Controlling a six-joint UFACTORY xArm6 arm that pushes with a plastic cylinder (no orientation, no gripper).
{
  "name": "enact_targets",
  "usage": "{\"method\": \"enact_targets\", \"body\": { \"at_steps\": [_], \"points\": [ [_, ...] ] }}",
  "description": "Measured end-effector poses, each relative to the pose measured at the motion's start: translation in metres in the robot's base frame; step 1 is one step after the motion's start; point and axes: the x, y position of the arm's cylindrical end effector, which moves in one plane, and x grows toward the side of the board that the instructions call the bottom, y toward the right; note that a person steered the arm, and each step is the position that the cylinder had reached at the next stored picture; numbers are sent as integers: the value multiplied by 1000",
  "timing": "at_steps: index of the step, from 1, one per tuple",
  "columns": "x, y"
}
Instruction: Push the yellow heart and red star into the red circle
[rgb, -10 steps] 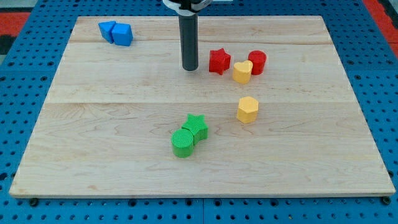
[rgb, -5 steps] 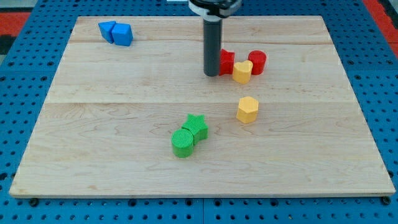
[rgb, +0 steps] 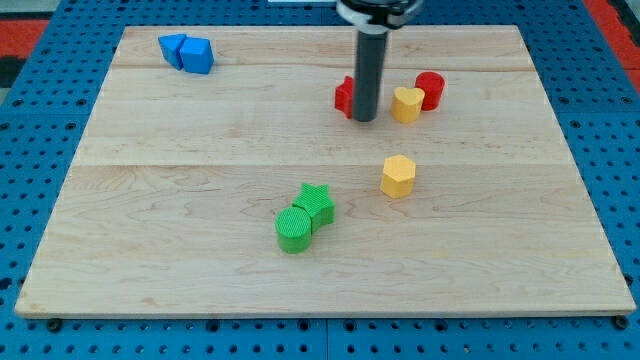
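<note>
The red star (rgb: 345, 96) lies in the upper middle of the board, mostly hidden behind my rod. My tip (rgb: 365, 118) rests just at the star's lower right, between it and the yellow heart (rgb: 406, 104). The yellow heart touches the red circle (rgb: 430, 89), which stands to its upper right.
A yellow hexagon (rgb: 397, 176) lies below the heart. A green star (rgb: 317, 202) and a green circle (rgb: 294, 228) touch each other near the board's middle. Two blue blocks (rgb: 188, 51) sit at the top left. The wooden board (rgb: 150, 200) lies on a blue pegboard.
My tip has moved right, past the red star's lower side. The yellow heart and the red circle have shifted right and slightly up. The red star moved a little left.
</note>
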Motion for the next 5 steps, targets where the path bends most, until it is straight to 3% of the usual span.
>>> {"method": "enact_targets", "body": {
  "at_steps": [1, 2, 4, 5],
  "points": [
    [-12, -50],
    [-32, -27],
    [-32, 72],
    [-32, 73]
  ]
}}
